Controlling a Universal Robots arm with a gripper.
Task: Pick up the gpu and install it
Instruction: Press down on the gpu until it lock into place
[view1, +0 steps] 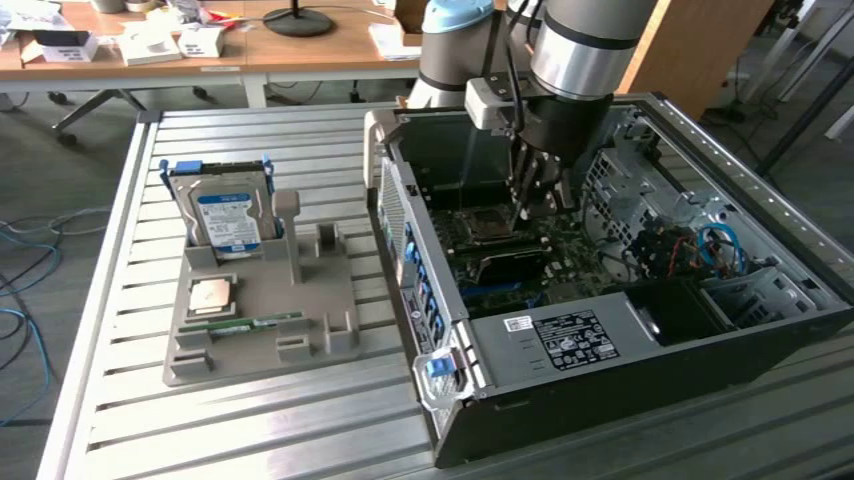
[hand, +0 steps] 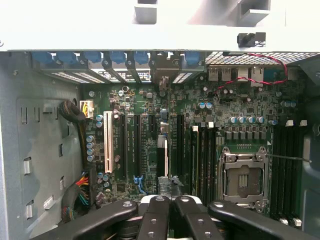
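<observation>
1. The gripper (view1: 538, 205) reaches down into the open case (view1: 747, 330) from above, near the case's rear wall; its arm (view1: 581, 50) stands over the case.
2. In the wrist view the gripper (hand: 167, 201) has its jaws closed, the two fingertips (hand: 156, 200) drawn together with no gap between them.
3. The gpu (hand: 165, 155) is inside the case, seen edge-on as a thin strip standing upright on the motherboard (hand: 150, 100), in line with the long black slots (hand: 136, 145); it sits straight below the closed fingertips; I cannot tell whether the tips pinch its top edge or only sit on it.
4. The socket (hand: 242, 180) lies empty-faced inside the case, beside the slots and apart from the gpu.
5. Red wires (hand: 260, 65) run along the case's rear wall.
6. A grey tray (view1: 260, 320) lies on the table (view1: 107, 400) outside the case, at the exterior view's left of it.
7. On the tray a hard drive (view1: 227, 215) stands upright at the end far from the case's front; a cpu (view1: 211, 295) lies flat; a green memory stick (view1: 240, 324) lies flat, nearer the case's front corner.
</observation>
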